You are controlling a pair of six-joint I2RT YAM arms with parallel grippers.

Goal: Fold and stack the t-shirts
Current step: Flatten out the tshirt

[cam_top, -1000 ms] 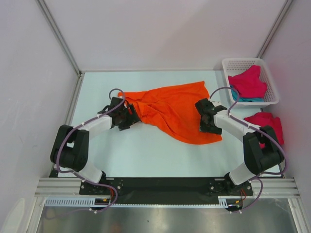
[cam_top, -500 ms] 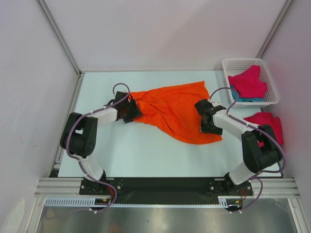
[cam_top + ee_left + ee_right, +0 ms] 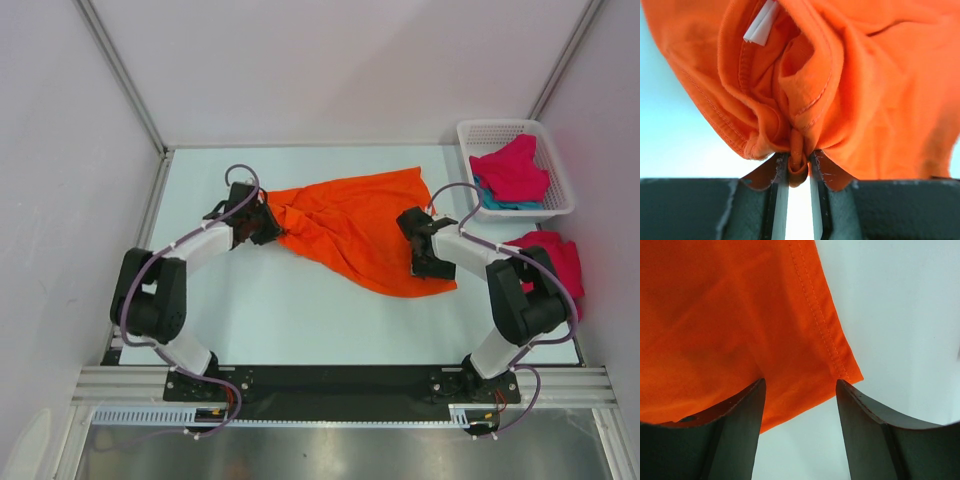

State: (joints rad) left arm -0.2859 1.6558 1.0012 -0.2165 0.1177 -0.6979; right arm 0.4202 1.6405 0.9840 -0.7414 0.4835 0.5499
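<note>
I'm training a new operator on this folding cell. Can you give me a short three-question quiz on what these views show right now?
1. True or false: the left gripper is closed on a fold of the orange t-shirt.
2. What lies in the white basket? A) nothing B) a magenta t-shirt on a teal t-shirt C) only the orange t-shirt
3. Fill in: over the orange t-shirt's hem corner, the right gripper is ____.
Key: 1 true; 2 B; 3 open.
</note>
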